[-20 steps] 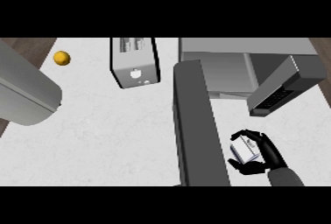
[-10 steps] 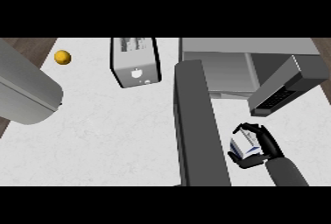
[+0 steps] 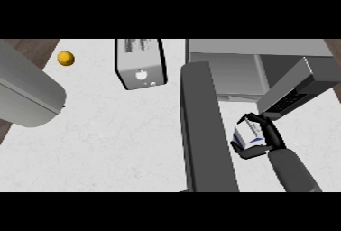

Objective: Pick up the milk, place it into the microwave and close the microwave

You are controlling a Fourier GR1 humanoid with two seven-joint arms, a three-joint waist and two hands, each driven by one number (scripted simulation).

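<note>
White carton, blue print: the milk is clamped in the right hand, fingers and thumb curled round its sides, just before the microwave mouth. Probably light, stiff-walled, crushable; a mid-body hold suits.

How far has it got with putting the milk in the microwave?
Done: the black right hand is curled round the small white milk carton with blue print. In hand: the carton sits beside the open dark grey microwave door, just short of the grey microwave and its opening. Left: placing the carton inside, then closing the door, which stands wide open.
</note>
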